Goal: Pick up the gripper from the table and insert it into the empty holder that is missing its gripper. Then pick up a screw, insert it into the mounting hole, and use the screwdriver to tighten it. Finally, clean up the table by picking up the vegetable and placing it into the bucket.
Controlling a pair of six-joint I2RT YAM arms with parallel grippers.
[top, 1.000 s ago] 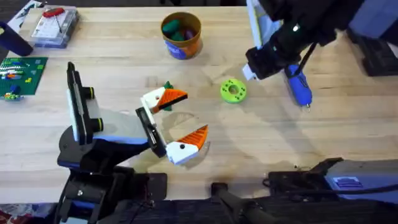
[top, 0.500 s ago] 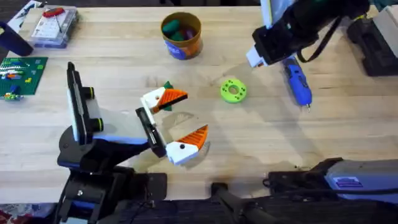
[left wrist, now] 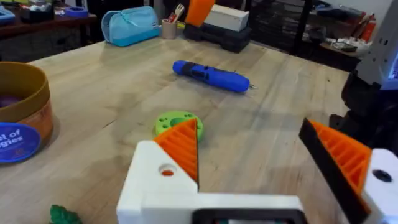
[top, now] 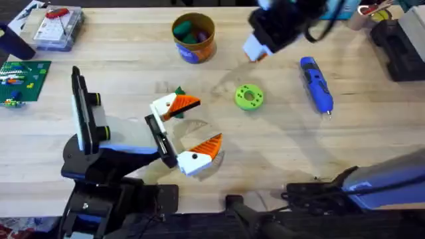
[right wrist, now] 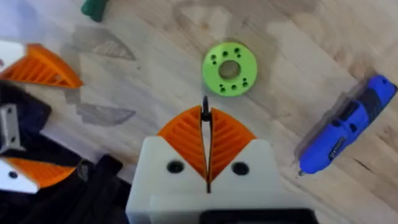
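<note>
- Now a flat bright green disc with a centre hole and a ring of small holes lies flat on the wooden table (top: 372,139) near its middle.
- From the disc, the bucket (top: 193,37) stands at about ten o'clock, well apart; the blue screwdriver (top: 317,83) lies at about three o'clock, apart from it and untouched.
- Judged by its look, the disc is light, rigid plastic, thin and smooth, so it probably slides if nudged sideways.
- Its low profile leaves little edge to catch; a grip across the outer rim from straight above seems safest, with fingertips reaching down to the table.
- The right gripper (right wrist: 206,134) hangs above the table with its orange pads pressed together; in the right wrist view the disc sits just beyond the fingertips, so the claw would need to spread first.
- The left gripper (top: 194,128) rests at about seven o'clock from the disc, spread wide and holding nothing.
- The bucket's mouth looks wider than the vegetable, so a release above it should do.
</note>
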